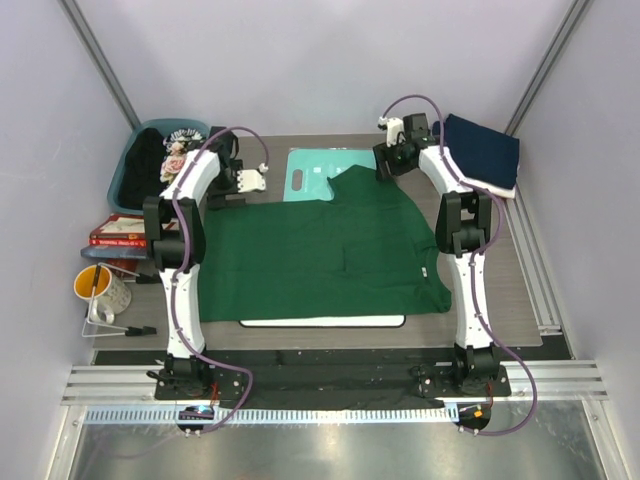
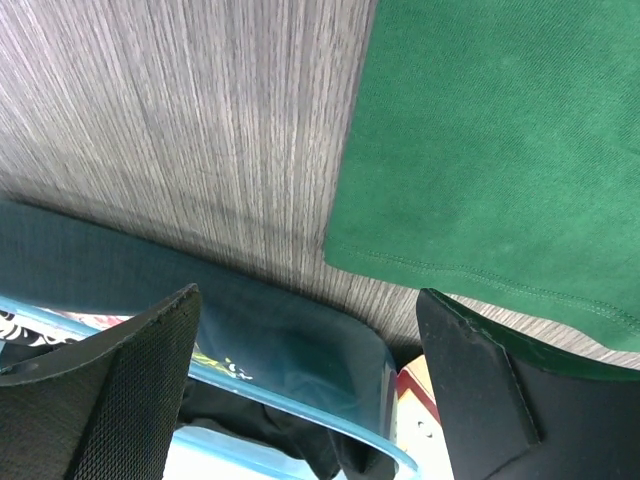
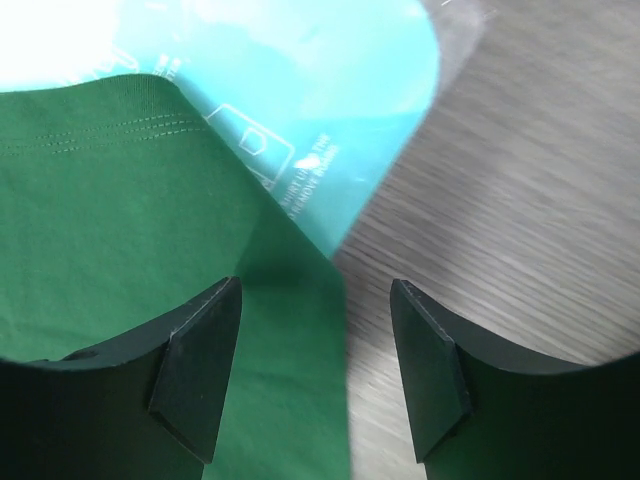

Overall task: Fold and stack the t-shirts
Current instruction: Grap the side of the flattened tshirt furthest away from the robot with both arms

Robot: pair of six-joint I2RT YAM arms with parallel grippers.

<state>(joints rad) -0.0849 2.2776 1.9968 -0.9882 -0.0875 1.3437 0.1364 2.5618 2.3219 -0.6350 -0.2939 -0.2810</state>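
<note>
While left tool (image 2: pixel 308 300) gapes empty, right tool (image 3: pixel 315 290) open over t-shirt (image 3: pixel 120 220).

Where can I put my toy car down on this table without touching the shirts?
Best spot: the bare table right of the green shirt, nearer than the navy shirt pile. The left side is crowded with the bin, books and mug, and the far edge holds the teal board.

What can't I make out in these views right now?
- Top view: flat teal plastic board, near part under the dark green cloth t-shirt.
- Top view: white board, only an edge shows beneath that shirt.
- Top view: contents of the blue plastic bin, partly behind the left arm.
</note>
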